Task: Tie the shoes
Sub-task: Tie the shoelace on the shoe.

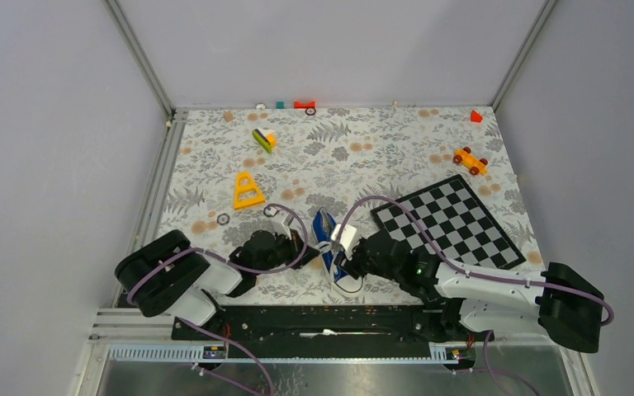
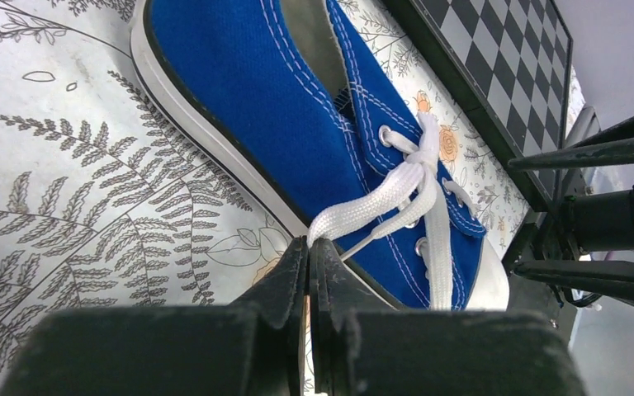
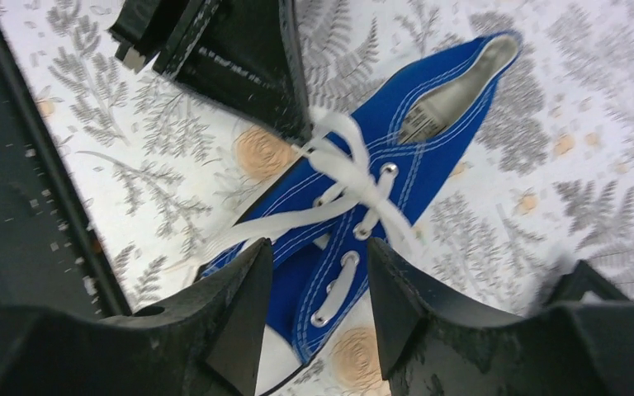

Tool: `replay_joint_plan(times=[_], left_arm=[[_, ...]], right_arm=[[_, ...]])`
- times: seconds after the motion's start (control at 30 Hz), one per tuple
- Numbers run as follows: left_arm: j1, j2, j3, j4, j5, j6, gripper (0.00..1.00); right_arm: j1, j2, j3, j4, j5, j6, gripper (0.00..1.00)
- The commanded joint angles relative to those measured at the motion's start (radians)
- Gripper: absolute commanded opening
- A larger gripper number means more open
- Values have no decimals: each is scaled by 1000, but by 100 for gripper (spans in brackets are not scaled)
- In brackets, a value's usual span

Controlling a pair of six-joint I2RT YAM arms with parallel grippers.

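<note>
Here the left claw (image 2: 309, 247), pinched on a white lace (image 2: 380, 198) of the small blue canvas sneaker (image 2: 297, 107), should draw leftward steadily while the wide right claw (image 3: 318, 289) straddles the toe.

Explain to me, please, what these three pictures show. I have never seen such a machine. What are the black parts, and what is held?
The black parts are two robot arms fixed at the near edge of a table. One picture looks down from above; the other two come from small cameras on each arm's wrist.

Between the arms lies a blue sneaker with white laces. The left hand is shut on a lace loop. The right hand is open above the toe, holding nothing.

Also on the flowered tablecloth: a checkerboard, a yellow triangle, an orange toy car and a few small pieces at the far edge.
</note>
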Motion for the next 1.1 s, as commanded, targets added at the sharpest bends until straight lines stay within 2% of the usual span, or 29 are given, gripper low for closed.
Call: replay_joint_plan(times=[0.0, 0.23, 0.53, 1.07], left_arm=[[22, 69, 11, 189, 85, -45, 0], [60, 149, -6, 321, 145, -93, 0], [95, 167, -28, 370, 183, -99, 0], [108, 245, -16, 460, 238, -136, 0]], right_arm=[[44, 40, 1, 160, 150, -159, 54], [64, 153, 7, 274, 198, -282, 53], [67, 247, 59, 288, 208, -327, 50], [67, 272, 80, 296, 184, -311, 11]])
